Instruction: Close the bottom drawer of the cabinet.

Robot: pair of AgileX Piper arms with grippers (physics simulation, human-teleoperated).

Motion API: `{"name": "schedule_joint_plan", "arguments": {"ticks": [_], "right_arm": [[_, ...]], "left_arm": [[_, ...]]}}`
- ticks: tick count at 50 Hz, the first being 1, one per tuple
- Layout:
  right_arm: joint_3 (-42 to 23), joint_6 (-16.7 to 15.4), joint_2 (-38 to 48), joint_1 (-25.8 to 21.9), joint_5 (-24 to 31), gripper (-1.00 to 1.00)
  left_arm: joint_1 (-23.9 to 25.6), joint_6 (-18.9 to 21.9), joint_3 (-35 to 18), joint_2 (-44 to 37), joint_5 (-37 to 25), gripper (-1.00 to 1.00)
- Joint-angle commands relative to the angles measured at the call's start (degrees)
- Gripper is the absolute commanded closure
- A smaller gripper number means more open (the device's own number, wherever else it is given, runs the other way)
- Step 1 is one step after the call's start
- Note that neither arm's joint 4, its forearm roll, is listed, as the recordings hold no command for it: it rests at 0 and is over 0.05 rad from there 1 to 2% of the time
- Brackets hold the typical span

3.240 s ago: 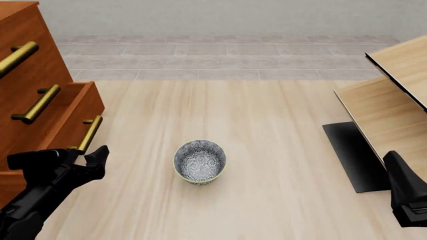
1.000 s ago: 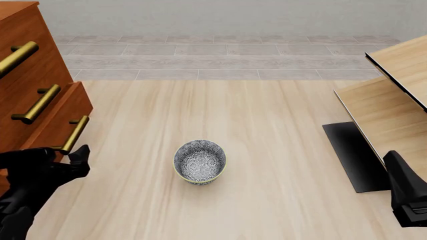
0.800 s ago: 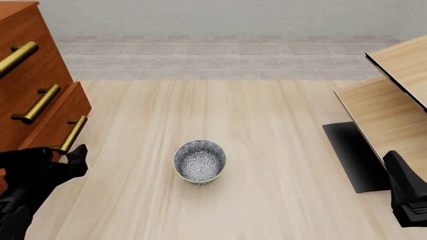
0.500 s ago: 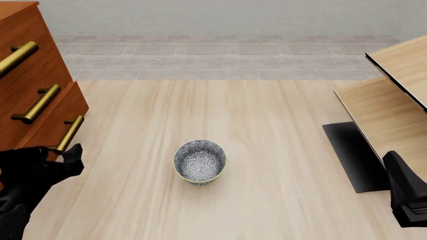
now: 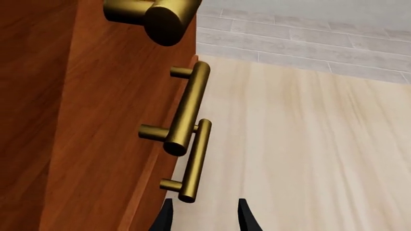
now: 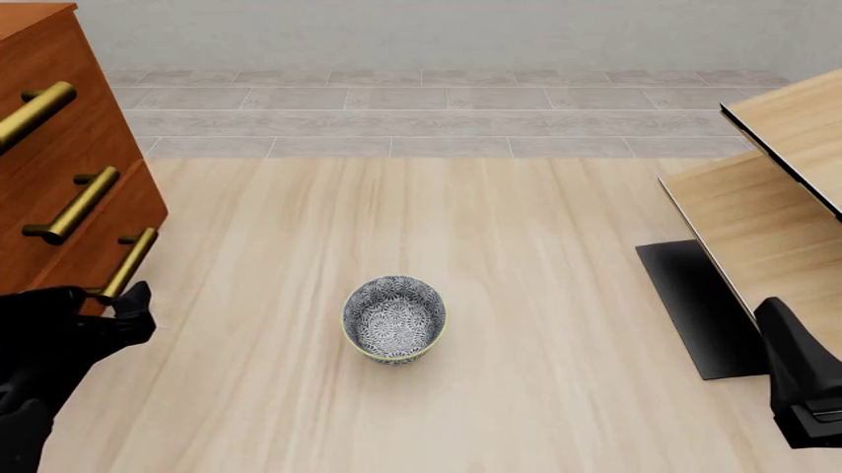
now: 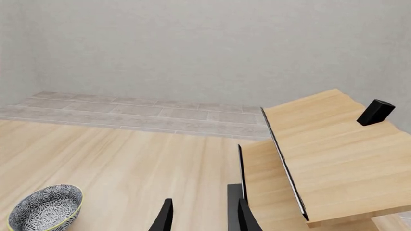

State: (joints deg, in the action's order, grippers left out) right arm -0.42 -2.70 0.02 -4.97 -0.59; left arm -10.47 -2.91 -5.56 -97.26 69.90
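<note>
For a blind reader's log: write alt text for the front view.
The left gripper sits right at the brass handle of the cabinet's bottom drawer, now nearly flush. A patterned bowl stands mid-table; the right arm waits beside pale wooden furniture.

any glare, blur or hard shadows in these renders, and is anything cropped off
Front view: flat even light, all sharp; cabinet and left end effector cropped at the frame edge. Left wrist view: soft sheen on the brass handles, bottom drawer handle sharp. Right wrist view: no glare, patterned bowl cropped at the edge.
</note>
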Motion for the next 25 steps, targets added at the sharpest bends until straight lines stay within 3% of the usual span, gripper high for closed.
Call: {"name": "schedule_joint_plan", "arguments": {"ticks": [1,25], "right_arm": [[-0.1,0.0,0.0,0.0,0.0,-1.00],[-0.1,-0.2,0.0,-0.1,0.0,-1.00]], "left_arm": [[-2.6,0.3,0.2,0.0,0.0,-1.00],[-6.0,1.8,0.0,0.6,0.0,-1.00]]}}
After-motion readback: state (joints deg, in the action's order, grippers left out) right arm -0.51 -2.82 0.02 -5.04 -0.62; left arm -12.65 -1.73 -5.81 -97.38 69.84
